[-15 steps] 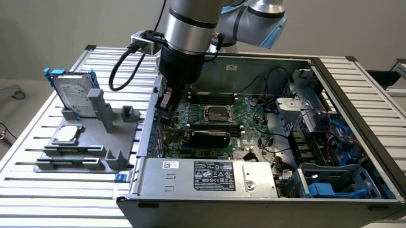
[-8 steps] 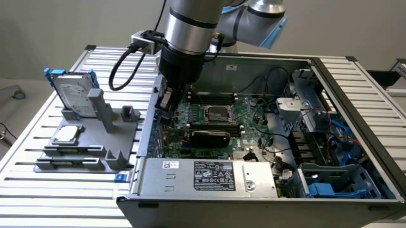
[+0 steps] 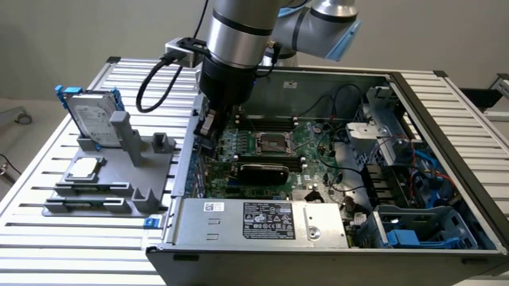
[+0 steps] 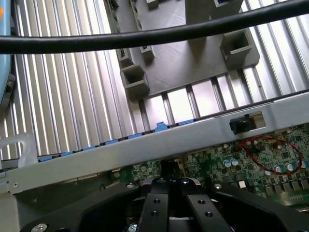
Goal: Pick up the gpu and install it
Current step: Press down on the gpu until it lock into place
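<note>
On the exterior view's left, a silver hard drive (image 3: 89,117) is standing upright on a gray holder (image 3: 111,179), and a small square chip (image 3: 84,169) is lying on that holder. The holder is sitting on the ribbed desk (image 3: 47,238). Further right, the gripper (image 3: 208,132) is reaching down inside the open computer case (image 3: 445,119). Its jaws are looking pressed together with nothing in them. The gpu (image 3: 263,173) is sitting on the green motherboard (image 3: 314,152), just beside the gripper
</note>
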Controlling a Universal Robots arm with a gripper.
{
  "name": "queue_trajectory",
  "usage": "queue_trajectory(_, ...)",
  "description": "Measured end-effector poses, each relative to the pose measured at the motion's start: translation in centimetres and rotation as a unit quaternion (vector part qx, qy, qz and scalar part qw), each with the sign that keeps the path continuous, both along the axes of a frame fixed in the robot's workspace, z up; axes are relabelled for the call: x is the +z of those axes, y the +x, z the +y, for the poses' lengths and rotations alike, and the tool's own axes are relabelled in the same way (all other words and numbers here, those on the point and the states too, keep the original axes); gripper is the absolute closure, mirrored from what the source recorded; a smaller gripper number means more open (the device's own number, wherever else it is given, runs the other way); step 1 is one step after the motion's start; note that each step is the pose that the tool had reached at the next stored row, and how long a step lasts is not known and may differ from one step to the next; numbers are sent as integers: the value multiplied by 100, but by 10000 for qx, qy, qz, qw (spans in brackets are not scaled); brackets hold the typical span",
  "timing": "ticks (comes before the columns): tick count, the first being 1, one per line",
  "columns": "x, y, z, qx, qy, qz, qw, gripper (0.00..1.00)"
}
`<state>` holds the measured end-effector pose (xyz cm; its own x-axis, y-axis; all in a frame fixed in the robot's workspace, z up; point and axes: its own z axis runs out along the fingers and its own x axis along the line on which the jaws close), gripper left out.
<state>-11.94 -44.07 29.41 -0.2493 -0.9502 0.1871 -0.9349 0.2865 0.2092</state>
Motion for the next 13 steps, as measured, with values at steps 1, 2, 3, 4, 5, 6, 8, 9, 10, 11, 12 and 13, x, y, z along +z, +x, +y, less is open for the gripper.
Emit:
queue_trajectory(1, 0, 0, 2, -4, 0, 0, 10000, 89)
queue_trajectory(2, 0, 0, 4, -10, 0, 0, 10000, 89)
queue_trajectory(3, 0, 0, 5, -21, 0, 0, 10000, 89)
queue_trajectory(4, 0, -1, 5, -35, 0, 1, 10000, 89)
queue_trajectory(5, 0, -1, 6, -50, 0, 1, 10000, 89)
queue_trajectory(6, 0, -1, 7, -66, 0, 3, 10000, 89)
queue_trajectory(8, 0, 0, 7, -101, 0, 4, 9999, 89)
queue_trajectory(9, 2, 0, 8, -119, -1, 5, 9999, 89)
queue_trajectory(10, 4, 0, 8, -137, -1, 6, 9999, 89)
queue_trajectory(11, 5, -1, 8, -155, -2, 7, 9999, 89)
queue_trajectory(12, 6, 0, 8, -175, -2, 8, 9998, 89)
queue_trajectory(13, 8, -1, 9, -197, -2, 8, 9998, 89)
